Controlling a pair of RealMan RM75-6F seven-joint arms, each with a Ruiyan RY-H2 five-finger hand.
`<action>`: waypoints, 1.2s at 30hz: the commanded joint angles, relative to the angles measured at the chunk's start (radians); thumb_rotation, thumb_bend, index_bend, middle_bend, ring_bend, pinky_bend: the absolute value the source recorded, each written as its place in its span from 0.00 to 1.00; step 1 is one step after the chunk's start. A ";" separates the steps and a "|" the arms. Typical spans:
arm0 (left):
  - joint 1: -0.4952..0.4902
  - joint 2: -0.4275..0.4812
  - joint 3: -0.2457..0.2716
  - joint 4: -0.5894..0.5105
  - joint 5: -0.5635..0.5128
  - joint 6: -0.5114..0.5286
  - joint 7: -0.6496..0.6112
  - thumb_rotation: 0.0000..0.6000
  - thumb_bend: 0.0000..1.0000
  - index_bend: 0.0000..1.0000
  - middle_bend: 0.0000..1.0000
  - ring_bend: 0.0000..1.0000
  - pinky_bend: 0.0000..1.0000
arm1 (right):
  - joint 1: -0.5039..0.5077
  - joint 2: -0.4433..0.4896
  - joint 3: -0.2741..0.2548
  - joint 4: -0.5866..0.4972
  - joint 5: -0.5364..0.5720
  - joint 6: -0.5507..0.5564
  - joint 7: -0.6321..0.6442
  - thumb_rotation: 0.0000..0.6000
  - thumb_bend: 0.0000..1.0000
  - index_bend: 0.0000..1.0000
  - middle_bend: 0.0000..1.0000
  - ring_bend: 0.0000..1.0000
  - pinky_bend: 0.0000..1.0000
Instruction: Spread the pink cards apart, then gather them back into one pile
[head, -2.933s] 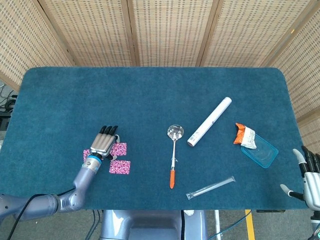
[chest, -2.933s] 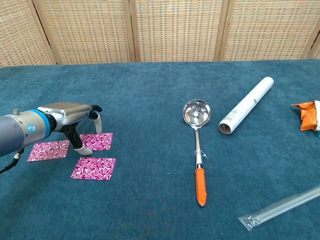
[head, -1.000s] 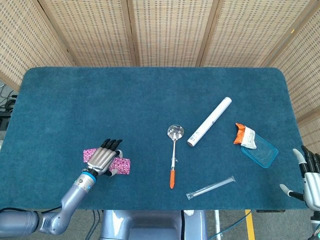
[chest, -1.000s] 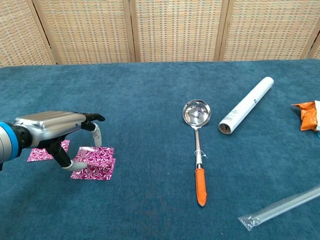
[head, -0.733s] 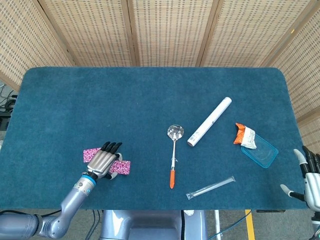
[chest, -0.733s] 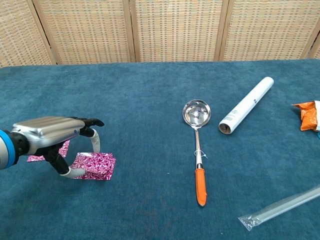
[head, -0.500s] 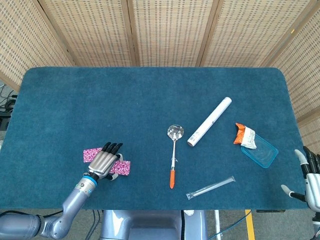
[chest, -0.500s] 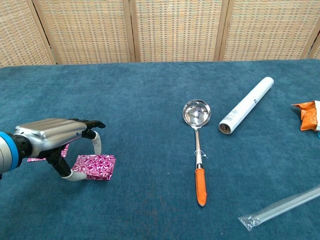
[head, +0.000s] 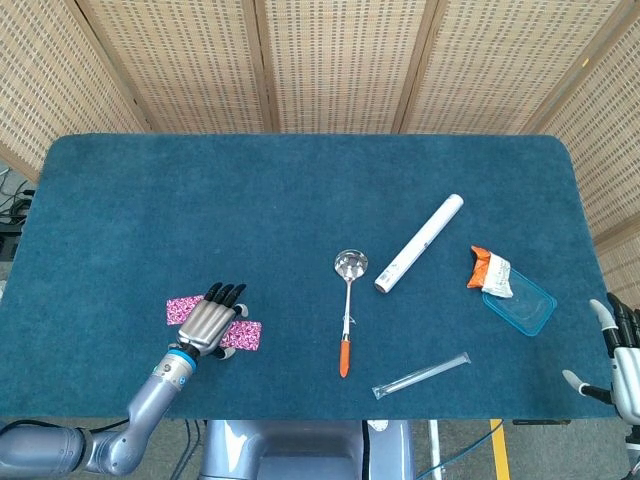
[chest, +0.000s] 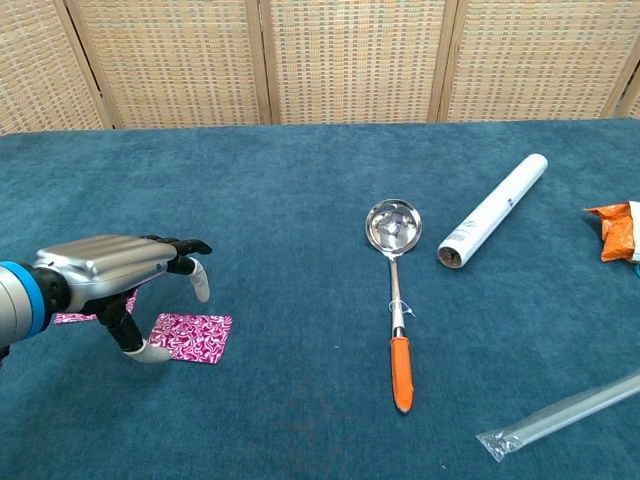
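Head view: left hand (head: 213, 323) seen palm down over the pink cards (head: 243, 335) on the blue table (head: 300, 200), well left of the ladle (head: 347, 305). Fingers extended away from the robot, slightly apart, grasping nothing visible. One pink card partly exposed just right of the hand, toward the ladle; a second pink card (head: 181, 310) showing at the hand's left edge, on the side away from the ladle. Dark fingertips reaching past the far edges of both cards. Whether the cards overlap beneath the hand cannot be told. Right hand (head: 625, 360) at the table's near right corner, well right of the ladle, fingers spread and empty. White tube (head: 419, 243) lying diagonally just right of the ladle bowl; orange packet (head: 491, 270) and blue lid (head: 519, 300) farther right; clear sleeve (head: 420, 375) right of and nearer than the ladle's orange handle. Chest view: left hand (chest: 110, 270) arched above the cloth, fingers curved downward, released, nothing gripped. Thumb tip down at the left edge of the pink cards (chest: 192, 336), which lie flat left of the ladle (chest: 395, 290); contact with the card cannot be told. Second pink card (chest: 85, 314) mostly hidden behind the hand. Right hand outside this view.
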 joint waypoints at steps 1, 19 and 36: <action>0.002 0.003 -0.006 -0.006 0.000 0.001 -0.009 0.94 0.22 0.26 0.00 0.00 0.00 | -0.001 0.000 0.000 0.001 0.000 0.001 0.001 1.00 0.00 0.05 0.01 0.00 0.00; 0.049 0.104 -0.032 0.062 -0.066 0.033 -0.045 0.94 0.25 0.25 0.00 0.00 0.00 | 0.014 -0.009 0.003 0.013 0.001 -0.021 0.007 1.00 0.00 0.05 0.01 0.00 0.00; 0.060 0.061 -0.032 0.132 -0.095 0.004 -0.043 0.94 0.26 0.28 0.00 0.00 0.00 | 0.012 -0.006 0.002 0.004 0.003 -0.017 -0.003 1.00 0.00 0.05 0.01 0.00 0.00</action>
